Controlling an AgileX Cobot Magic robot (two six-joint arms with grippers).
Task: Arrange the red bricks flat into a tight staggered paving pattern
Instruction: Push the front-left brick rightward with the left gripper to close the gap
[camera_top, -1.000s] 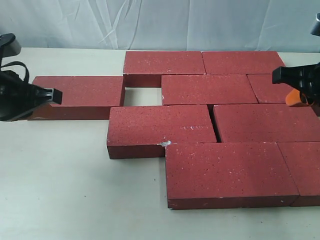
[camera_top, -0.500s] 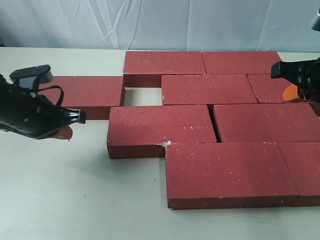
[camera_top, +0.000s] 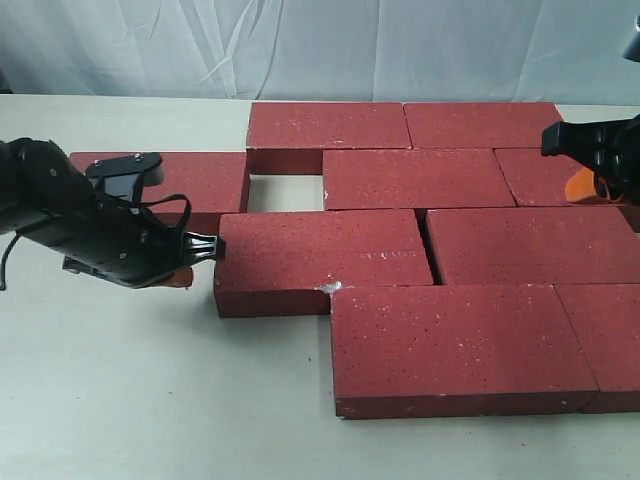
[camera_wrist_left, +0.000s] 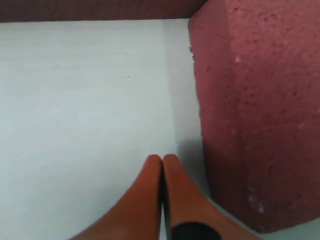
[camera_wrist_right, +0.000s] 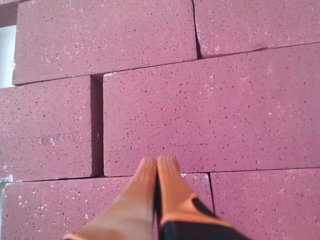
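Several red bricks lie flat in staggered rows. One red brick (camera_top: 160, 185) lies at the left, with a bare gap (camera_top: 285, 193) between it and the next brick in its row. My left gripper (camera_top: 183, 279) is shut and empty, low over the table, just off the left end of the third-row brick (camera_top: 320, 255). In the left wrist view the shut fingertips (camera_wrist_left: 162, 159) sit beside that brick's end face (camera_wrist_left: 240, 125), not touching it. My right gripper (camera_top: 580, 190) hovers shut above the right-hand bricks (camera_top: 545, 175). Its tips (camera_wrist_right: 157, 161) hang over a brick seam.
A narrow dark gap (camera_top: 431, 252) separates the two third-row bricks; the right wrist view shows this gap (camera_wrist_right: 96, 125) too. The pale table (camera_top: 130, 380) stretches left and in front of the bricks. A white cloth backdrop (camera_top: 320, 40) hangs behind.
My left arm swung right and forward, from beside the left brick to the left end of the third-row brick. The right gripper rose slightly, then held still.
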